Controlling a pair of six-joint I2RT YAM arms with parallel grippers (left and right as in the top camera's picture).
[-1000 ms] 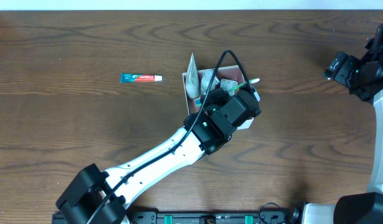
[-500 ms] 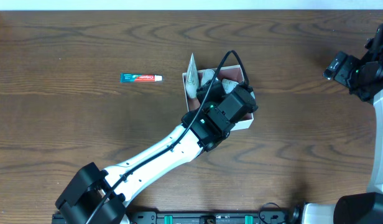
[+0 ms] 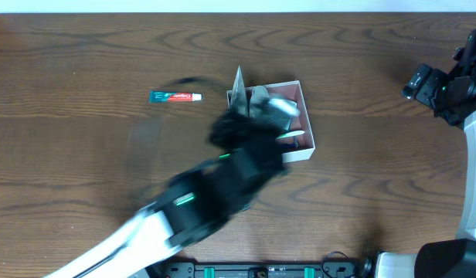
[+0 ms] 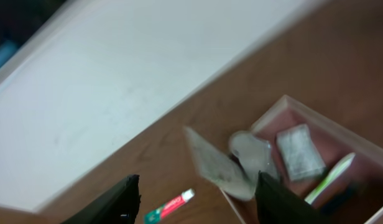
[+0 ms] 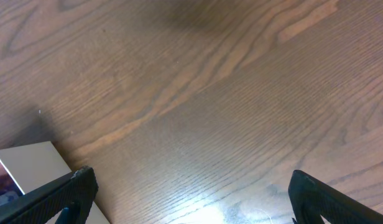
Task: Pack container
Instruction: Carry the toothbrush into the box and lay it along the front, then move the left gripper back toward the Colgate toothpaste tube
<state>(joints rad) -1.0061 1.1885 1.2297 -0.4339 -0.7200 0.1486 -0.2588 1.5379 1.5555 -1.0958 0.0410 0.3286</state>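
Observation:
The container (image 3: 298, 154), a white-walled square box with a pink floor (image 4: 316, 118), sits mid-table. Inside it lie a silver pouch (image 4: 213, 163) leaning on the left wall, a grey wrapped sachet (image 4: 300, 152) and a green-and-white toothbrush (image 4: 331, 177). A red-and-green toothpaste tube (image 3: 175, 96) lies on the wood to the left of the container. My left gripper (image 4: 194, 205) is open and empty, raised above the table on the near side of the container; in the overhead view it is a dark blur (image 3: 232, 133). My right gripper (image 5: 191, 205) is open over bare wood at the far right (image 3: 423, 83).
A white band (image 4: 104, 93) runs beyond the table's far edge. A pale flat corner (image 5: 23, 165) shows at the left of the right wrist view. The toothpaste tube (image 4: 170, 206) shows between the left fingers, lower down on the table.
My left gripper opened over the container and pulled back toward the front left, now blurred with motion. The toothbrush lies in the container. The right arm has not moved.

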